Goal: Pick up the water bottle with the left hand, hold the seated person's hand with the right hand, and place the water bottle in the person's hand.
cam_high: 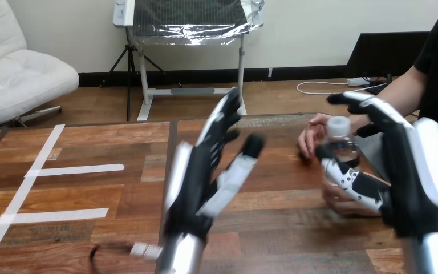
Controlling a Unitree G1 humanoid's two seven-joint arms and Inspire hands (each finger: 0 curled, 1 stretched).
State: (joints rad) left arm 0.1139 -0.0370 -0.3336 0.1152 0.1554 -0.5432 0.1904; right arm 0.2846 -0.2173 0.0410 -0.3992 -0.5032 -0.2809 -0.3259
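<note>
1 head cam, looks fwd & down across wooden table (120, 194), close.

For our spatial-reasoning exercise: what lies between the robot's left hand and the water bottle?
Head view: from the left hand, bare wooden table, then the person's hand at the water bottle.

The left hand (193, 182) is up over the wooden table (91, 194), with its fingers straight and spread. The clear water bottle (339, 128) with a white cap is in the person's hand (311, 135). The right hand (422, 171) is close beside them.
</note>
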